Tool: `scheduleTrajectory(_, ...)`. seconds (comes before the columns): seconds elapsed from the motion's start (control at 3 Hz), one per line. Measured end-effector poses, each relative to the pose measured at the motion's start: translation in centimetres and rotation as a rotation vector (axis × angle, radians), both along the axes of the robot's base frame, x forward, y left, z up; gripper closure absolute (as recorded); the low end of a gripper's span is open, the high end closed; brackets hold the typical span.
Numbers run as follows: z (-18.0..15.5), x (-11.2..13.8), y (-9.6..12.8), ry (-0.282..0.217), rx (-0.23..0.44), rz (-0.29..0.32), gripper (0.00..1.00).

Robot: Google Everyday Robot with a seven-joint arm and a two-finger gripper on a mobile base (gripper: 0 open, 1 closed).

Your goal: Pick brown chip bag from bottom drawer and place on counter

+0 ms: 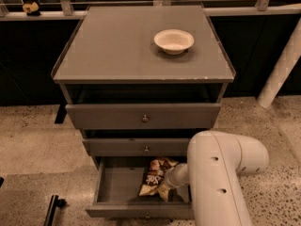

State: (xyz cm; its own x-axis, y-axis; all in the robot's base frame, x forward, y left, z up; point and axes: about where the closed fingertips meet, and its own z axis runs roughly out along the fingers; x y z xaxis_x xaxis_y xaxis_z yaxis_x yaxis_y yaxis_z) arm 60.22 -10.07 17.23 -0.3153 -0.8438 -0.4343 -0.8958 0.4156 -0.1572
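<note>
The brown chip bag [153,175] lies inside the open bottom drawer [115,184], right of its middle, with white lettering facing up. My white arm reaches down from the lower right into the drawer. My gripper [170,179] is at the bag's right edge, touching or just beside it; the arm hides most of it. The grey counter [122,46] is the cabinet's top, well above the drawer.
A white bowl [173,40] stands on the counter, right of centre and toward the back. The two upper drawers [143,117] are partly pulled out above the bottom one. A white pillar [282,65] stands at the right. Speckled floor surrounds the cabinet.
</note>
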Motion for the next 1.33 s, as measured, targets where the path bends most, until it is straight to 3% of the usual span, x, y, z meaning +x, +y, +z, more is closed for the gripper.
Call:
scheduleTrajectory(0.67, 5.0, -2.6, -0.2, 0.024, -0.141, 0.045, 1.0)
scheduleTrajectory(1.0, 7.8, -4.7, -0.9, -0.004, -0.163, 0.058, 1.0)
scheduleTrajectory(1.33, 10.7, -7.0, -1.9, -0.081, -0.159, 0.061, 1.0)
